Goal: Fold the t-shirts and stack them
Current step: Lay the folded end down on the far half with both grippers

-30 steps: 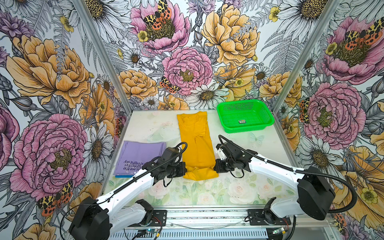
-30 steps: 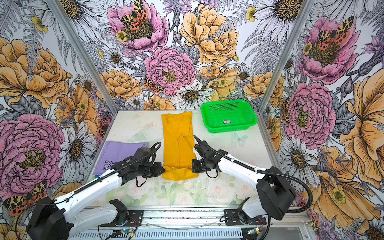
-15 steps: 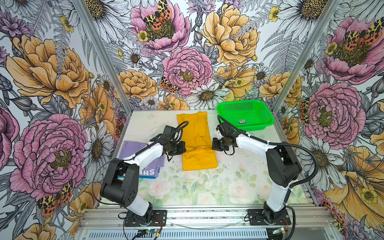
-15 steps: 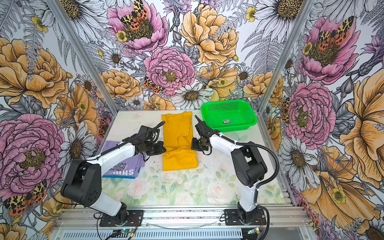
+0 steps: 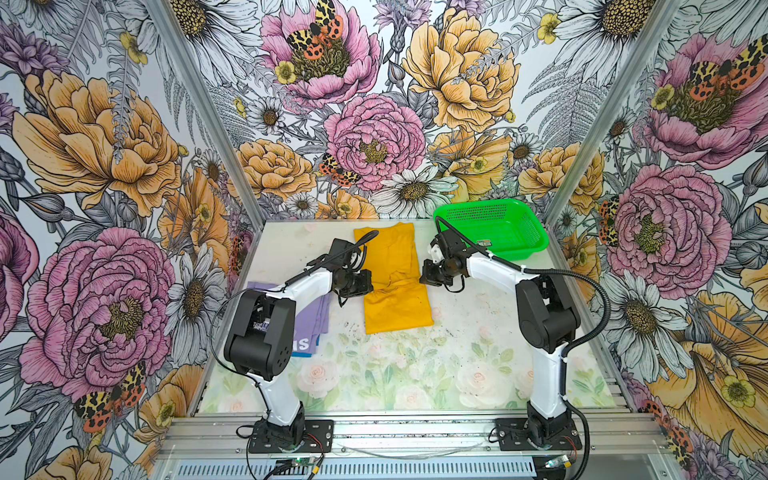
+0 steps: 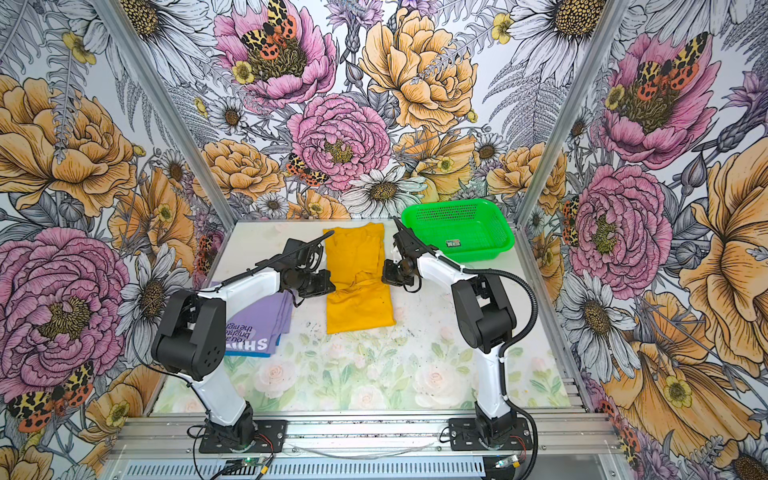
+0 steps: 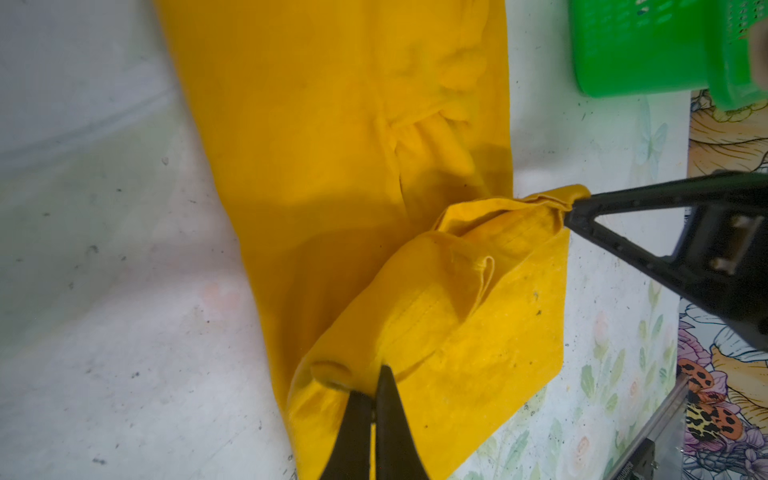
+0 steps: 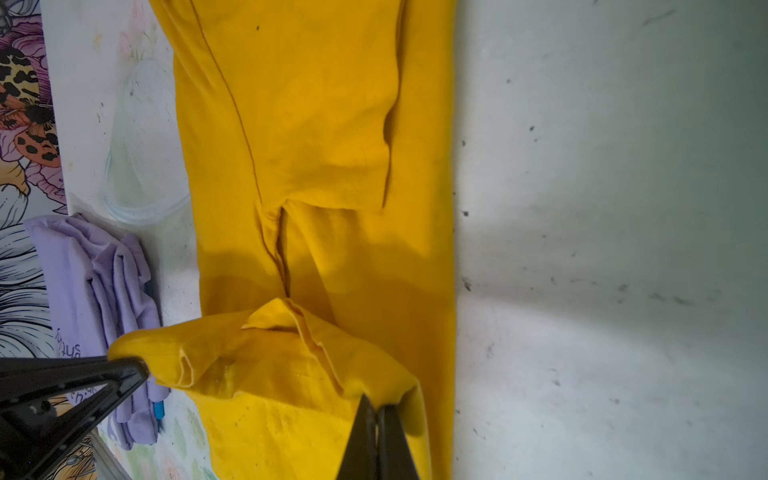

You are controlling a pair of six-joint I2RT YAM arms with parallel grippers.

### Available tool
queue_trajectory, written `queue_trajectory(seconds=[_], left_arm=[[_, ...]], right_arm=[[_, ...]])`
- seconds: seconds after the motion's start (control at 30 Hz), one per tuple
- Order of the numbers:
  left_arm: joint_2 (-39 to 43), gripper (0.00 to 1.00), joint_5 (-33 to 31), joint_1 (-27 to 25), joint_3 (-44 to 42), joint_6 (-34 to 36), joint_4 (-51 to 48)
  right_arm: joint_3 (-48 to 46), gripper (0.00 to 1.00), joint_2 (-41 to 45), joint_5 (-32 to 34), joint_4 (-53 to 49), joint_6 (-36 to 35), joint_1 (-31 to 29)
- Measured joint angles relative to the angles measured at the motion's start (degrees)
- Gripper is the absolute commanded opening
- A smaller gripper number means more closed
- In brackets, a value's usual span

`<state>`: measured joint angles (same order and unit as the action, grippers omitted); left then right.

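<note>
The mustard-yellow t-shirt [image 5: 397, 309] [image 6: 359, 307] lies lengthwise on the table's middle, its near part doubled over. My left gripper [image 5: 368, 282] [image 6: 330, 286] [image 7: 376, 382] is shut on the left corner of the lifted yellow hem. My right gripper [image 5: 424, 276] [image 6: 385, 274] [image 8: 376, 405] is shut on the right corner. The hem hangs slack between them above the shirt's middle [image 7: 332, 166] [image 8: 311, 124]. A folded lavender t-shirt [image 5: 313, 320] [image 6: 266, 316] [image 8: 91, 282] with printed text lies to the left, partly hidden by my left arm. A blue edge [image 6: 249, 354] shows beneath it.
A green mesh basket [image 5: 536, 245] [image 6: 505, 245] [image 7: 648, 45] stands at the back right, close behind my right arm, with a small label inside. Floral walls close in the table on three sides.
Both grippers have carried the yellow shirt's near hem toward the back, over the shirt's middle. The shirt now lies shorter, with a fold at its near end.
</note>
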<state>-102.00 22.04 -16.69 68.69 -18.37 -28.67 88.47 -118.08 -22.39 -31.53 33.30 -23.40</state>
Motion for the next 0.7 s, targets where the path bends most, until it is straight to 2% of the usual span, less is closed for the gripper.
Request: queue_trajectory(seconds=[0.3, 0.33, 0.37, 0.4, 0.47, 0.5, 0.6, 0.63, 0.7], left_arm=[[-4.7, 0.00, 1.2, 1.8, 4.5, 0.4, 0.4], [-5.2, 0.00, 1.4, 2.0, 4.6, 0.4, 0.3], [-5.6, 0.17, 1.5, 2.1, 4.7, 0.4, 0.2], [-6.2, 0.48, 1.8, 2.3, 5.0, 0.6, 0.2], [-7.0, 0.94, 2.1, 2.6, 5.8, 0.6, 0.2], [-7.3, 0.99, 2.1, 2.7, 6.3, 0.6, 0.2], [-7.2, 0.99, 2.3, 3.0, 7.2, 0.6, 0.6], [-7.0, 0.99, 2.3, 3.0, 7.4, 0.5, 0.8], [-6.2, 0.99, 2.3, 3.1, 7.5, 0.5, 1.2]], right_arm=[[5.4, 0.00, -4.3, -1.5, -1.2, 0.0, 1.2], [5.8, 0.07, -4.6, -1.5, -1.3, 0.0, 1.4], [6.1, 0.17, -4.8, -1.5, -1.3, 0.0, 1.4], [6.4, 0.27, -5.0, -1.5, -1.4, 0.0, 1.6], [6.6, 0.41, -5.1, -1.5, -1.5, -0.3, 1.8], [6.6, 0.49, -5.0, -1.4, -1.5, -0.4, 2.0], [6.6, 0.69, -4.8, -0.9, -1.6, -1.7, 2.0], [6.2, 0.72, -4.4, -0.6, -1.6, -2.2, 2.0], [4.6, 0.73, -2.8, -0.2, -1.7, -2.9, 2.1]])
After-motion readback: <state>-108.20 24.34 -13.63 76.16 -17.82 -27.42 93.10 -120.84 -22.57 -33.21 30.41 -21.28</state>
